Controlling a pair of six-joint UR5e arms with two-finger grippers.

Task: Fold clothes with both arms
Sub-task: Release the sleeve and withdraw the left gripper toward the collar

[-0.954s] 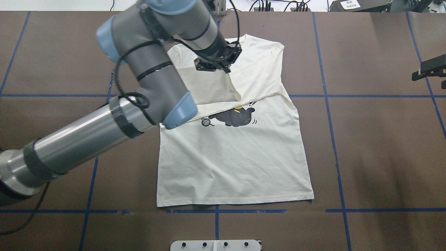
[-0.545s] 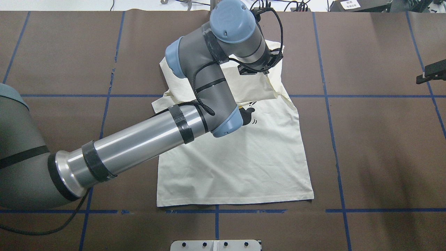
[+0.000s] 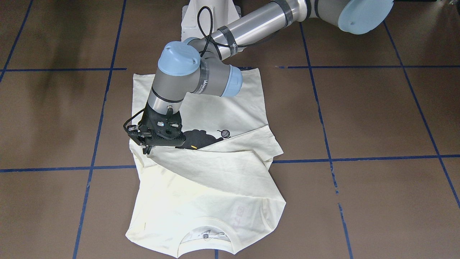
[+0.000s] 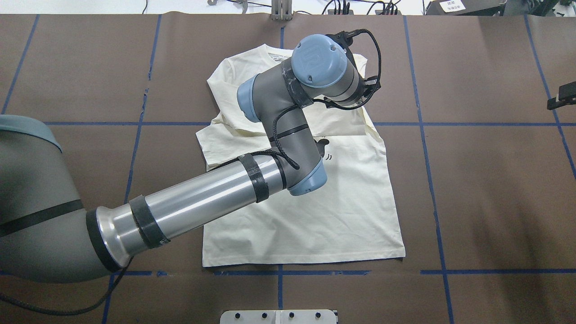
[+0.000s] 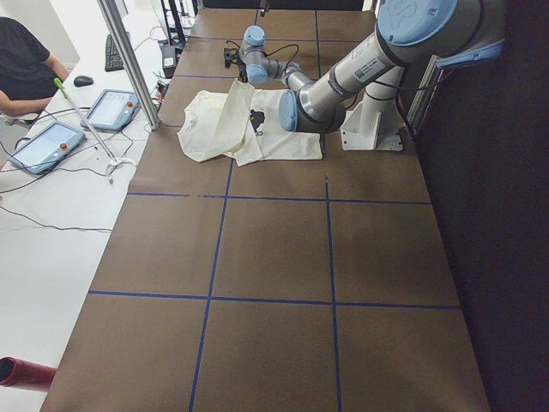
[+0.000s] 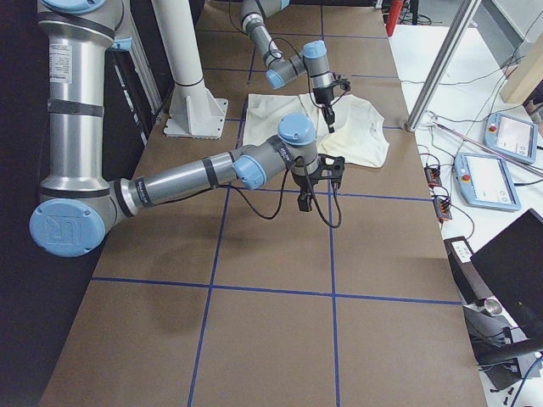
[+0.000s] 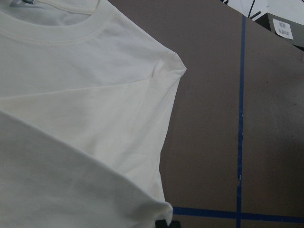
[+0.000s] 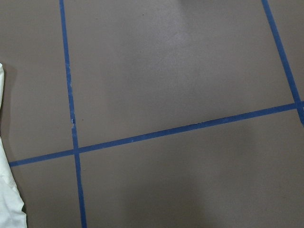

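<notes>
The cream-white T-shirt (image 3: 201, 194) lies flat on the brown table, collar (image 3: 206, 237) at the far side from the robot. It also shows in the overhead view (image 4: 315, 225). A sleeve is folded across its chest and partly covers the black cat print (image 3: 201, 138); the yarn ball (image 3: 225, 133) shows. My left gripper (image 3: 146, 149) is shut on the sleeve end and holds it low over the shirt's edge on my right side. In the overhead view the wrist hides its fingers. My right gripper (image 4: 564, 95) hangs off the shirt at the right edge; its jaws do not show.
The white pedestal base (image 3: 210, 14) stands at the robot's side of the table. Blue tape lines (image 4: 432, 180) cross the brown surface. An aluminium post (image 5: 129, 60), tablets (image 5: 111, 107) and a seated person (image 5: 26, 69) are at the far side bench.
My left arm has swung rightwards across the shirt in the overhead view, carrying the sleeve from the chest's middle to its right edge. The right gripper has drifted slightly further right.
</notes>
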